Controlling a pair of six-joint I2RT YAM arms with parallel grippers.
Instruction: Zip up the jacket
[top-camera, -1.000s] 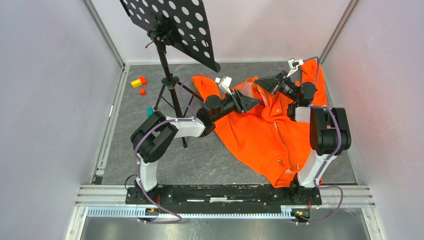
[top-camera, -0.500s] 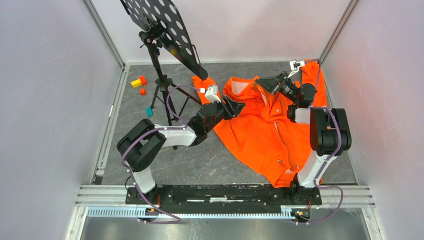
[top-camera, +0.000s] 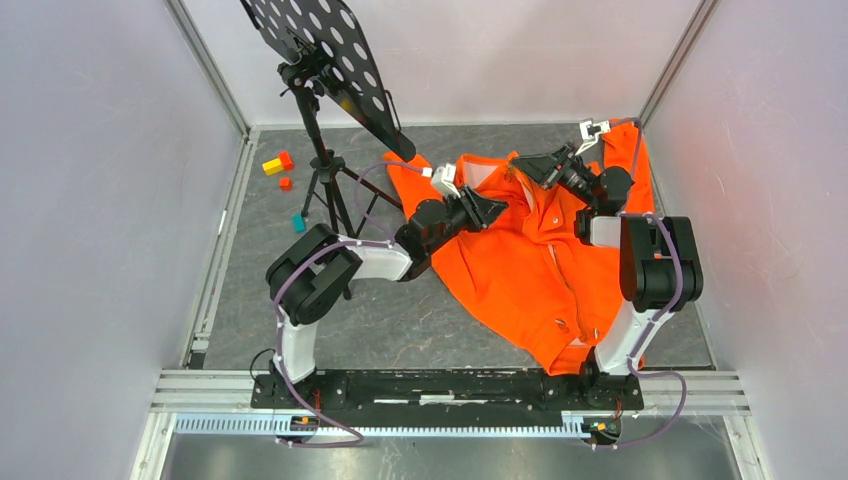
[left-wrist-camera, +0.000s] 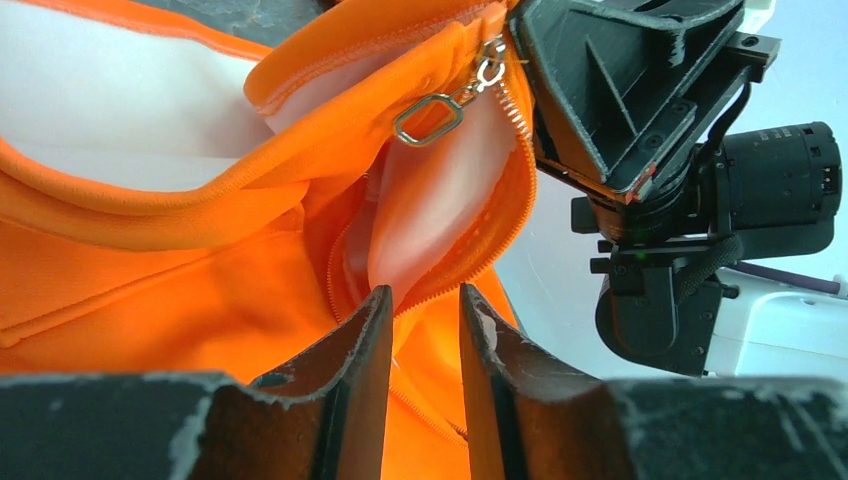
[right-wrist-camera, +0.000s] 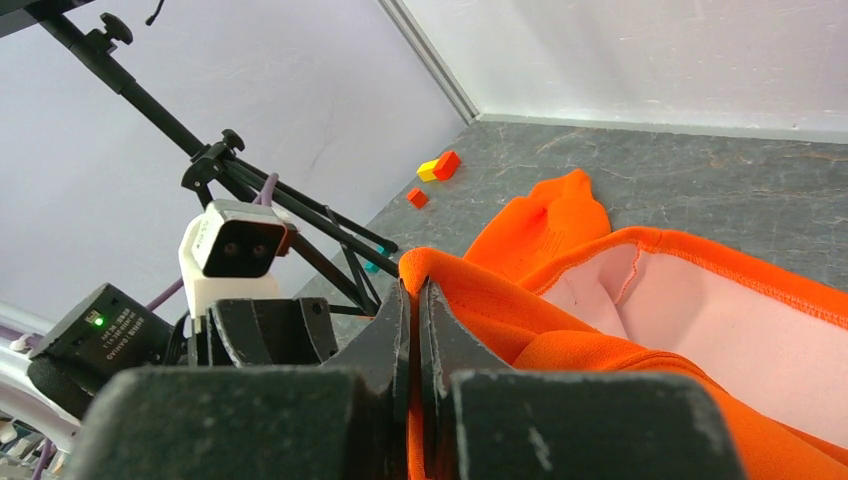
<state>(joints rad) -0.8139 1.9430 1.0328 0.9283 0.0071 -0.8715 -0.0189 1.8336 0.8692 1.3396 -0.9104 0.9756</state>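
The right claw (right-wrist-camera: 414, 288) pinches the large bright orange fabric jacket (right-wrist-camera: 560, 350); the left claw (left-wrist-camera: 423, 295) stands narrow, zipper edge (left-wrist-camera: 505, 215) just ahead.

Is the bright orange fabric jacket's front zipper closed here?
Open: in the left wrist view the jacket's zipper teeth stand apart below the metal slider, pale lining between.
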